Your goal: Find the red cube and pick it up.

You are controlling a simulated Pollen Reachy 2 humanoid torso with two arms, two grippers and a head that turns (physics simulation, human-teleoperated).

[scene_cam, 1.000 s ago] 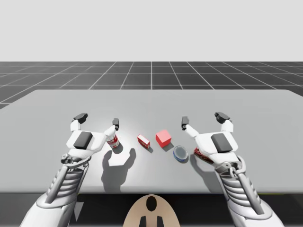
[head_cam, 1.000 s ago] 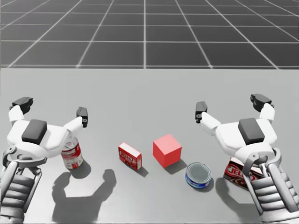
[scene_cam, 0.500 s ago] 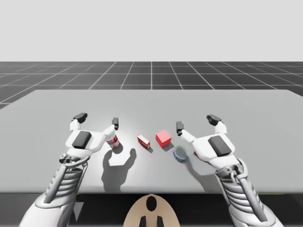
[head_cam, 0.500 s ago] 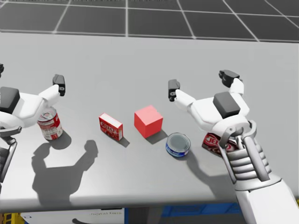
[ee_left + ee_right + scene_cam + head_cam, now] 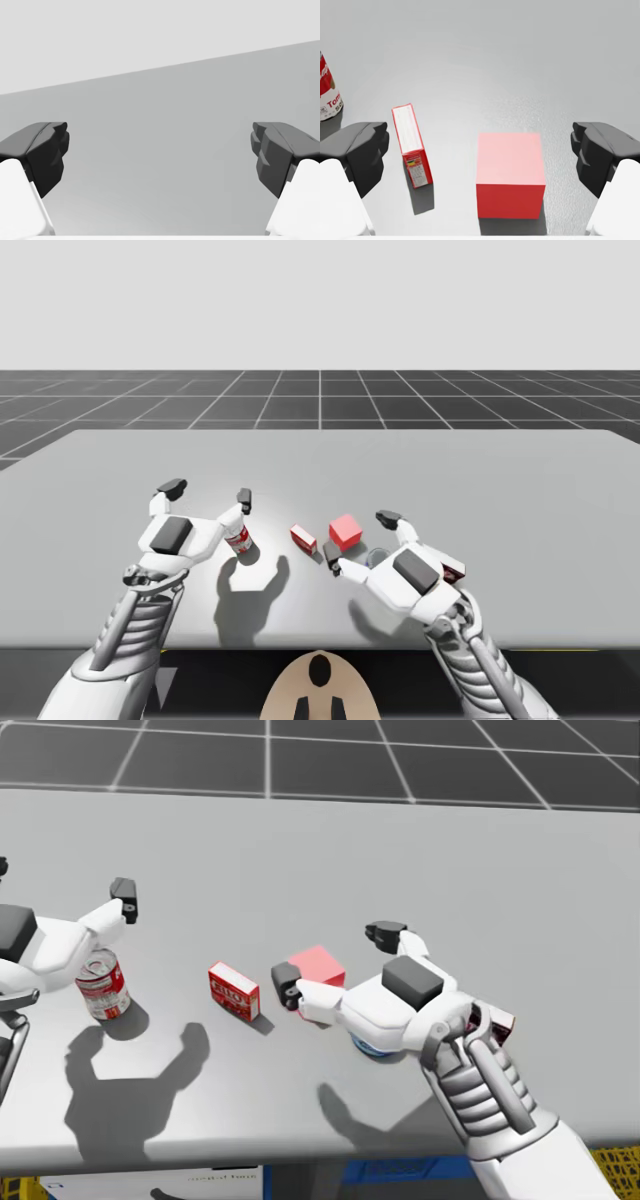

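Red cube (image 5: 510, 172) on table (image 5: 495, 60), just ahead of right gripper (image 5: 480, 152), jaws released, not touching; flat red box (image 5: 412, 150) beside cube. Left gripper (image 5: 160, 155) released too, near red-and-white can (image 5: 103, 985).

Simulated test scene: grey table (image 5: 520, 480) on dark gridded floor (image 5: 320, 395).

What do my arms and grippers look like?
Both arms, left arm and right arm, are white shells with ribbed grey forearm sections. The left gripper and right gripper have white fingers, dark grey tips, and a black rectangular pad on the hand's back.
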